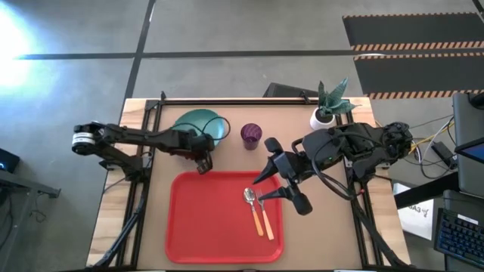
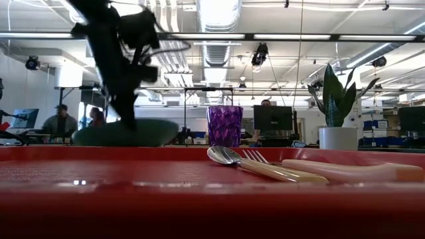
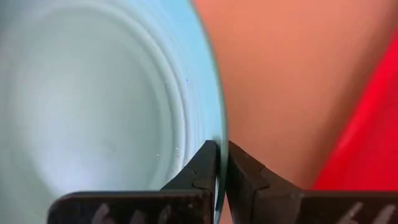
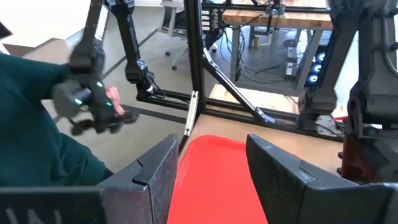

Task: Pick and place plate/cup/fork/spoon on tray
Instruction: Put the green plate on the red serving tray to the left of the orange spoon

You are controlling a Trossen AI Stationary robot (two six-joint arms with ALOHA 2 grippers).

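The left gripper [image 1: 203,161] has its fingers [image 3: 202,171] clenched on the rim of the plate [image 1: 198,125], near the desk's far edge behind the tray [image 1: 197,227]. Stiff and slick, the plate probably handles best pinched at its thin rim. The right gripper [image 1: 278,186] hovers released over the tray's right edge.

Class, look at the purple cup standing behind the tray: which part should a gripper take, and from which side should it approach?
Probably the cup's upper wall, approached from above with jaws straddling it. It stands upright, mouth open, between the plate and the plant pot, apart from both. The open right gripper over the tray is free; the left gripper holds the plate's rim.
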